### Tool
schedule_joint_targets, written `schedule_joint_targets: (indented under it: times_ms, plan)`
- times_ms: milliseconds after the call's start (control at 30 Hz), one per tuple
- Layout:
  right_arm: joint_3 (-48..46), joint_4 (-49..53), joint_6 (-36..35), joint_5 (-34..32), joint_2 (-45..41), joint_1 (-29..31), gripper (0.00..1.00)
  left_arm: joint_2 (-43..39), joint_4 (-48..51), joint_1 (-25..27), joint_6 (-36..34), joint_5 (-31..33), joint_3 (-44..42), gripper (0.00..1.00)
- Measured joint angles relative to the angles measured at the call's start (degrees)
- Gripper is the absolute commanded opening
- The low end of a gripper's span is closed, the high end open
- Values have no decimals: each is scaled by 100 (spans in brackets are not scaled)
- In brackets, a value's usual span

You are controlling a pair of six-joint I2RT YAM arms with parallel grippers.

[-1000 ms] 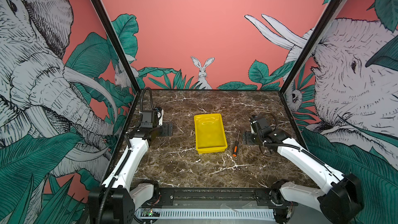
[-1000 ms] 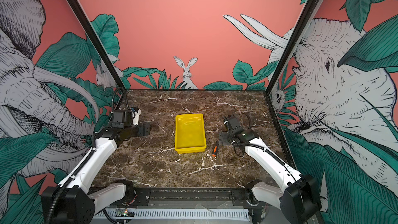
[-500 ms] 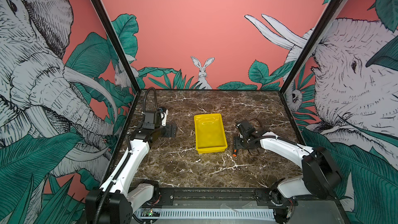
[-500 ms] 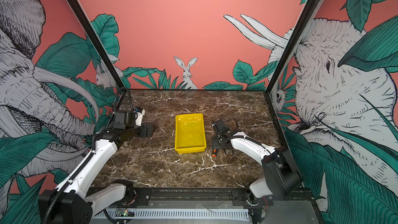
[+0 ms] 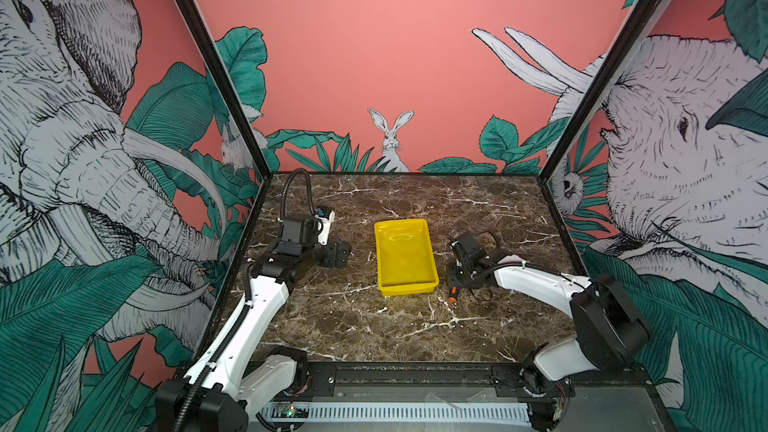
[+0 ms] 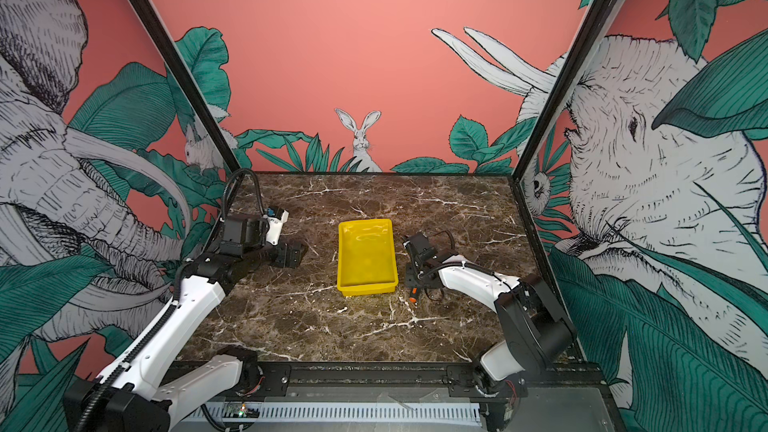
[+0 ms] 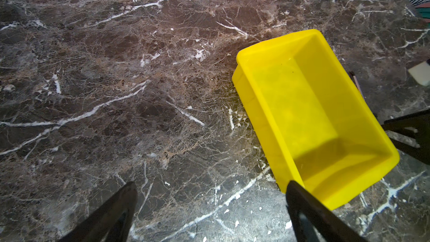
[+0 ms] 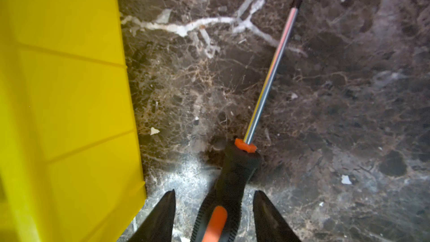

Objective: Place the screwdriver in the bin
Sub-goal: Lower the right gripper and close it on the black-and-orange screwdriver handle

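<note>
The screwdriver (image 8: 235,171), with a black-and-orange handle and a thin bright shaft, lies on the tabletop (image 5: 353,326) just beside the bin (image 8: 69,89). It runs roughly along the bin's right wall, tip toward the back edge. The right claw (image 8: 214,192) stands open astride the handle; the left claw (image 7: 211,182) is open.
</note>
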State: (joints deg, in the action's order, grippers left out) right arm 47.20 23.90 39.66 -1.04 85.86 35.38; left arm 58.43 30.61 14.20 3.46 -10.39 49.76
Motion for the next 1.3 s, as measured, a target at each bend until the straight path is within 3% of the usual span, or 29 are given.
schedule_joint_targets:
  times_ms: [300, 433, 700, 867, 1000, 1100, 1300]
  plan:
    - [-157, -7, 221, -103, -28, 105, 46, -90, -164, 48, 127, -289, 0, 100]
    - [-282, 15, 284, -199, -92, 140, 40, -188, -195, 50, 256, -496, 0, 99]
    - [-444, 0, 365, -262, -92, 140, 39, -415, -170, 50, 334, -1067, -79, 100]
    - [-439, -2, 363, -304, -92, 140, 33, -601, -168, 50, 411, -1268, -225, 100]
    - [-439, 0, 358, -306, -96, 142, 28, -614, -168, 50, 455, -1344, -289, 100]
    - [-439, 17, 356, -304, -131, 142, 20, -619, -168, 50, 457, -1364, -297, 100]
    - [-516, 87, 354, -345, -501, 144, 20, -619, -168, 50, 461, -1362, -299, 100]
